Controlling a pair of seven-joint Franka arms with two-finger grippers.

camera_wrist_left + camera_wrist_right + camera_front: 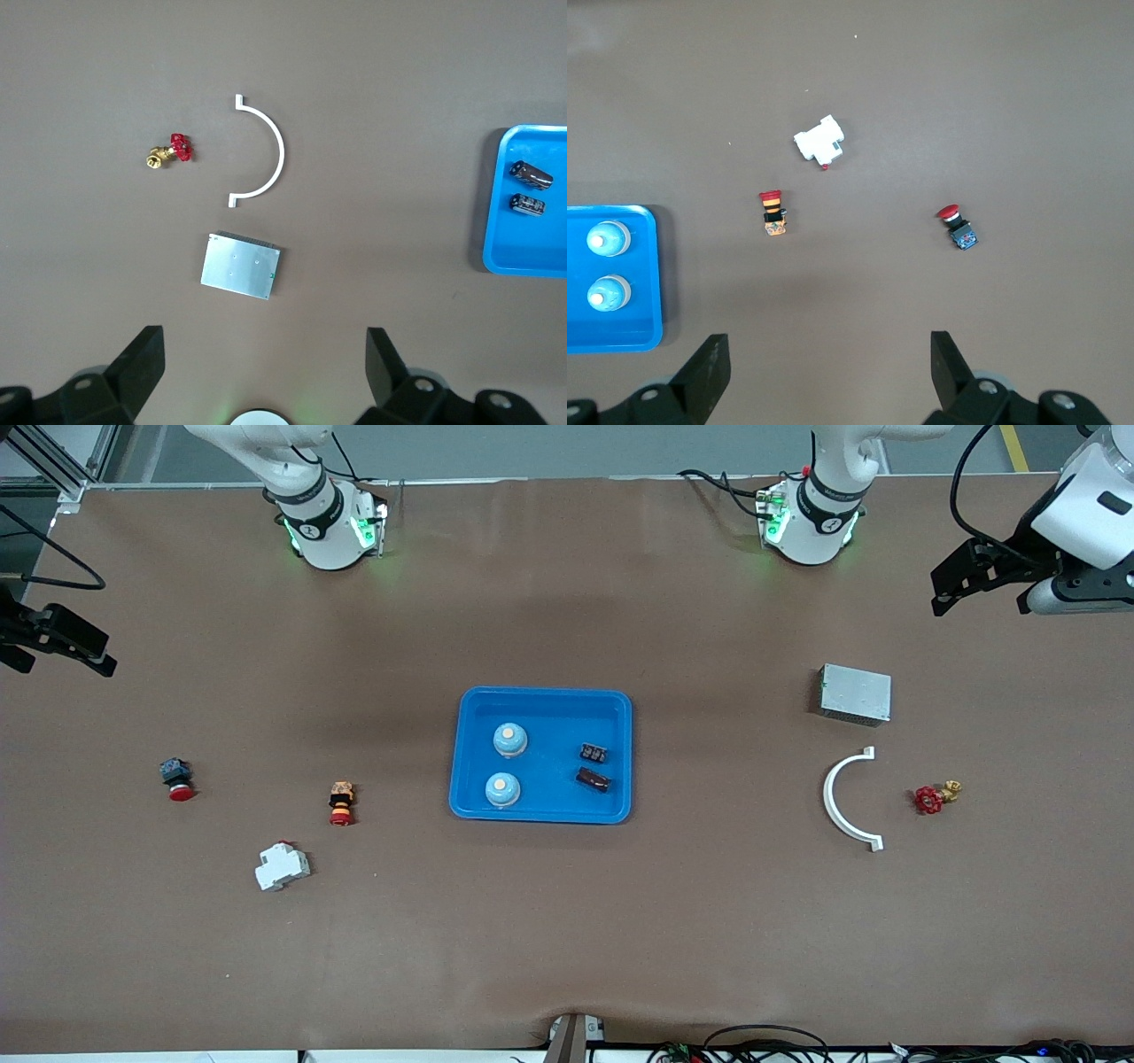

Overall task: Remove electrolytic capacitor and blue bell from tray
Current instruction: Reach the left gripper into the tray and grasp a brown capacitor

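Note:
A blue tray (551,719) sits mid-table. In it are two light blue bells (509,739) (502,789) at the right arm's end and two dark capacitors (594,753) (594,780) at the left arm's end. The left wrist view shows part of the tray (523,243) with both capacitors (531,173) (528,204). The right wrist view shows its other end (611,335) with both bells (609,239) (608,296). My left gripper (979,593) is open and empty, up over the left arm's end of the table (266,372). My right gripper (62,657) is open and empty over the right arm's end (829,372).
Near the left arm's end lie a grey metal box (855,693), a white curved bracket (837,802) and a red-handled brass valve (932,797). Near the right arm's end lie two red push buttons (176,779) (341,803) and a white breaker (282,865).

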